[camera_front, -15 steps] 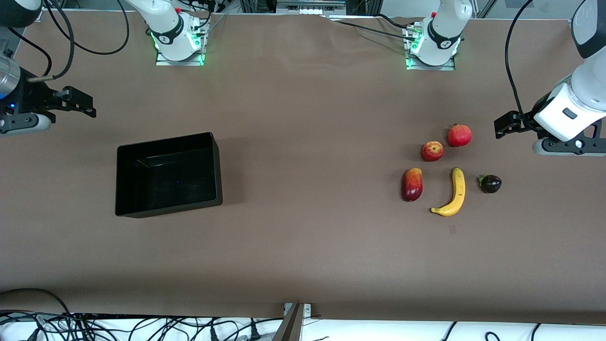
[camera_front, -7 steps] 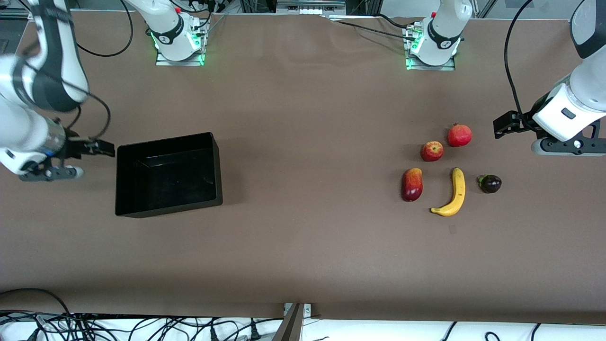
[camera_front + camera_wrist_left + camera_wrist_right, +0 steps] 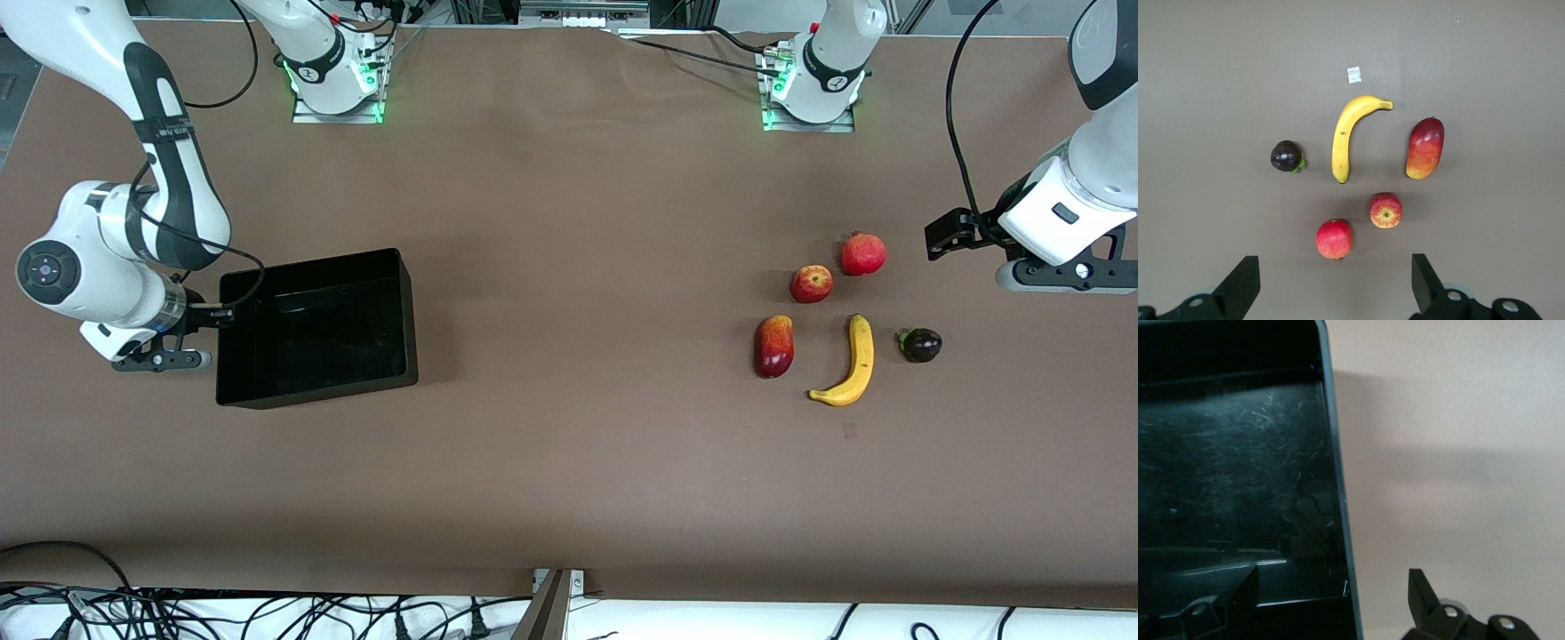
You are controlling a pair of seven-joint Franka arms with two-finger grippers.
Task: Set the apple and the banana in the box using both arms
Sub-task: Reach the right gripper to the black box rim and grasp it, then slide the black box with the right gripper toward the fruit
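The apple (image 3: pixel 811 284) lies on the brown table toward the left arm's end, beside a plain red crowned fruit (image 3: pixel 862 254). The banana (image 3: pixel 851 362) lies nearer the camera than the apple. The left wrist view shows the apple (image 3: pixel 1385 210) and the banana (image 3: pixel 1348 135). My left gripper (image 3: pixel 942 236) hovers open and empty over the table beside these fruits; in its wrist view (image 3: pixel 1333 270) the jaws stand wide apart. The black box (image 3: pixel 311 260) sits toward the right arm's end, empty. My right gripper (image 3: pixel 220 313) is open, and its jaws straddle the box's end wall (image 3: pixel 1335 453).
A red-orange mango-like fruit (image 3: pixel 773 346) lies beside the banana, and a small dark purple fruit (image 3: pixel 920 344) lies on the banana's other flank. A small pale tag (image 3: pixel 1353 75) lies on the table near the banana's tip. Cables hang along the table's near edge.
My right arm has swung in from the table's end and come down at the box's end wall. My left gripper has barely shifted. The fruits and the box have not moved.
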